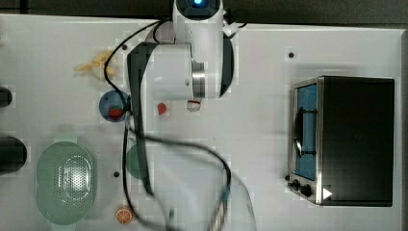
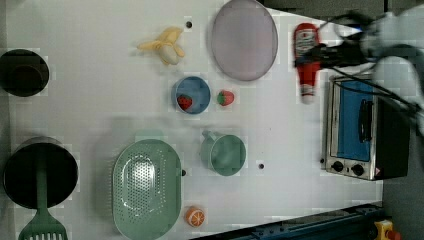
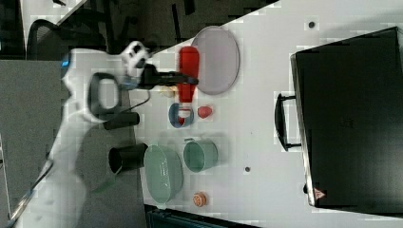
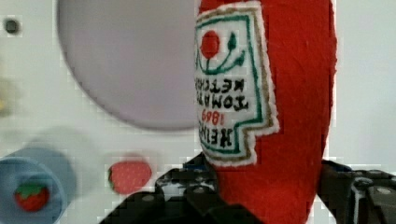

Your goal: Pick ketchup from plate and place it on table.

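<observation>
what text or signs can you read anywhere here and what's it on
"TOMATO KETCHUP" on the white label of the ketchup, seen upside down in the wrist view.
"HEINZ" on the same label, below a red tomato emblem.
"1869" in red on the same label; the digits are small, so this is less certain.
A red warning triangle on the toaster oven; its symbol is too small to read.
The oven's knob markings are too blurred to read.

Dark floor (image 3: 142,19) and a black office chair (image 3: 40,33) beyond the tabletop
</observation>
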Tool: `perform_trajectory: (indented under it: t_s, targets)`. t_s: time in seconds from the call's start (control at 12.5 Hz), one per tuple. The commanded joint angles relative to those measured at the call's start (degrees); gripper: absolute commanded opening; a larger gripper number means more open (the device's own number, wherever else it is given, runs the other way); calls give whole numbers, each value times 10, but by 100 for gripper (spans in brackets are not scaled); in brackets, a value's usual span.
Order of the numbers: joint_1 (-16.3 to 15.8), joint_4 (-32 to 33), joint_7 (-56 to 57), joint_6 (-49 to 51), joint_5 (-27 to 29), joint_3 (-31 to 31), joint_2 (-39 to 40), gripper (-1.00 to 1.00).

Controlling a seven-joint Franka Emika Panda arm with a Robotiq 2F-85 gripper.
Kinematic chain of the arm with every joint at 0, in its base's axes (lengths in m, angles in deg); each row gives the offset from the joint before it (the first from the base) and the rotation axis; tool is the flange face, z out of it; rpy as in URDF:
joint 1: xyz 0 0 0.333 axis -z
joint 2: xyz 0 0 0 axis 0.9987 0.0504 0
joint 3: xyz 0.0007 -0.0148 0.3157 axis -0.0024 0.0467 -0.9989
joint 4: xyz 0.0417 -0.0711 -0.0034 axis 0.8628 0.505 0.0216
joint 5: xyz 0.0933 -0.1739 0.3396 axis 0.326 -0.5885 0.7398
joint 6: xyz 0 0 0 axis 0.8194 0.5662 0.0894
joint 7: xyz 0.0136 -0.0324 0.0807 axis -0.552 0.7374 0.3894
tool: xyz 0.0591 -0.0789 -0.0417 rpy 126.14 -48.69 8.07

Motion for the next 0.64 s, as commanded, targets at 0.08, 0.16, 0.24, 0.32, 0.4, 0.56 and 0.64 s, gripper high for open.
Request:
perform_trajectory:
  t_s: [0.08, 0.16, 0.24, 0.32, 0.4, 0.56, 0.64]
  targets:
    - [28, 45, 10, 36, 4, 11, -81, 25]
    - [32, 80, 10, 32, 4, 15, -104, 25]
    - [35, 116, 10, 27, 5, 19, -124, 25]
    - [38, 153, 10, 17, 7, 23, -145, 25]
    - [40, 189, 10, 0, 10, 26, -164, 25]
    - [42, 264, 10, -58, 16, 33, -192, 25]
    - [43, 299, 10, -93, 25, 36, -199, 25]
